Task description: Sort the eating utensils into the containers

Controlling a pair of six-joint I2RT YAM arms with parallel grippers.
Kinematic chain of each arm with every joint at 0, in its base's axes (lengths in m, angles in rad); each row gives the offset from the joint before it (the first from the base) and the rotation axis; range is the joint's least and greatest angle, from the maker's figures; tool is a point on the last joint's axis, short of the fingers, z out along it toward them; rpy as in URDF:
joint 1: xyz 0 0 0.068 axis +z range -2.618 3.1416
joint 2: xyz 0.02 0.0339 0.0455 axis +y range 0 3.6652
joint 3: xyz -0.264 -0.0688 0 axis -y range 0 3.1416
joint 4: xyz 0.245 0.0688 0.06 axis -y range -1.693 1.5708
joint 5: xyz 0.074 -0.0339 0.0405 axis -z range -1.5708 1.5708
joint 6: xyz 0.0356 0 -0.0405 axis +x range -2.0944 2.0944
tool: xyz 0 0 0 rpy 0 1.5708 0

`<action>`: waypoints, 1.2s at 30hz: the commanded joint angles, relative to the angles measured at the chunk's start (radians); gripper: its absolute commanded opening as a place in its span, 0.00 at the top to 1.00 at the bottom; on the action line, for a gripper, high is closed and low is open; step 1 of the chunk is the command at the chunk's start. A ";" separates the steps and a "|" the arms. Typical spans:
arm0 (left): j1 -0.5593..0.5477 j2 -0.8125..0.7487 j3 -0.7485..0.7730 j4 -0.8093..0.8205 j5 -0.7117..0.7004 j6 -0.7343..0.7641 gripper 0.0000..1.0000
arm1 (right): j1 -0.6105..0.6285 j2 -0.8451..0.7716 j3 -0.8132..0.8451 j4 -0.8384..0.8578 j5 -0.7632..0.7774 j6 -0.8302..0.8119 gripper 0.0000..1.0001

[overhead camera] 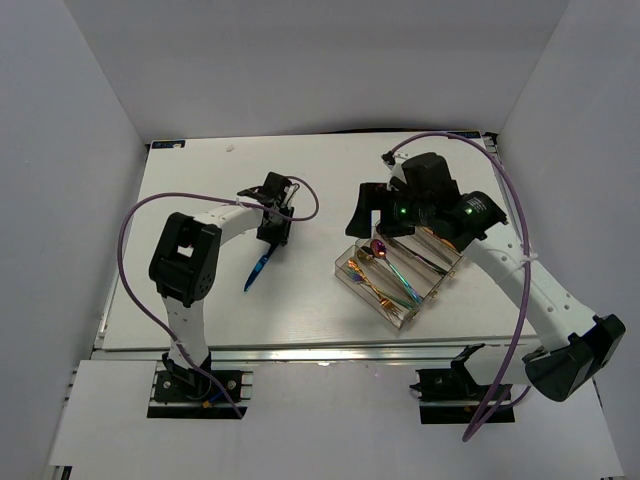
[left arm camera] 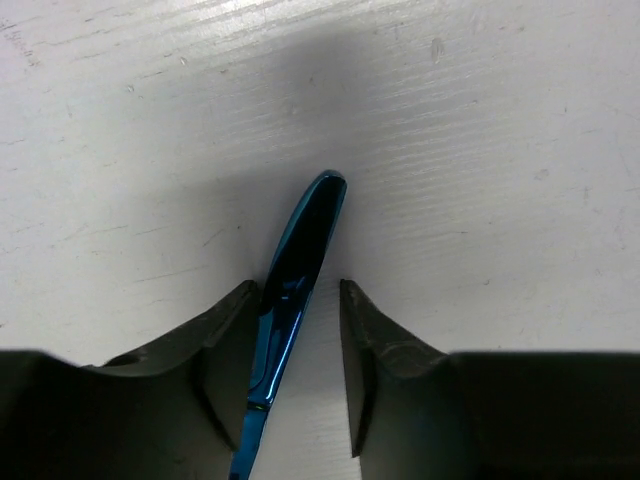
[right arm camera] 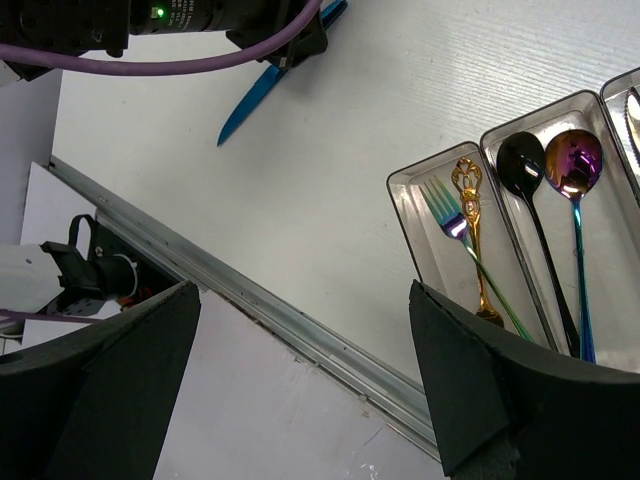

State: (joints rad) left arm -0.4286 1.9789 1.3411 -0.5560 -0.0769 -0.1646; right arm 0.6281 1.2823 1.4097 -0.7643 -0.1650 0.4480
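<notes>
Toward the near-left part of the white table (overhead camera: 200, 320), well in from its near edge, the blue piece (overhead camera: 257, 272) lies flat. Its long axis runs from a near tip up and slightly rightward toward the far edge. Its farther part passes between the fingers of the left gripper (left arm camera: 297, 290), which straddles it crosswise. The jaws stand apart, one pad against the handle and the other with a sliver of table showing beside it, so I judge it not yet clamped. That arm is plainly the nearer one. The piece is thin on a hard, faintly grained surface, so the pads likely need to sit low to catch it. Rightward, about mid-table, the tray (overhead camera: 340, 272) already holds forks and spoons. Just beyond it the right gripper (overhead camera: 365, 215) hovers, jaws wide, holding nothing.
</notes>
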 commanded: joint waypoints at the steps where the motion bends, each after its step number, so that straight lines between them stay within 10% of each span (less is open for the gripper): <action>1: -0.004 0.043 -0.034 -0.045 0.031 0.008 0.56 | -0.008 -0.031 0.006 -0.012 -0.019 -0.019 0.11; 9: -0.007 0.072 -0.063 -0.096 0.026 0.002 1.00 | -0.019 -0.051 0.011 -0.001 -0.041 -0.006 0.11; 36: -0.064 -0.129 -0.031 -0.205 -0.017 -0.360 1.00 | -0.004 -0.117 -0.448 0.477 -0.358 0.101 0.11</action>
State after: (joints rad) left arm -0.4808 1.9335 1.3155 -0.7364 -0.1005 -0.4683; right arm 0.6113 1.1881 1.0065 -0.4404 -0.4465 0.5171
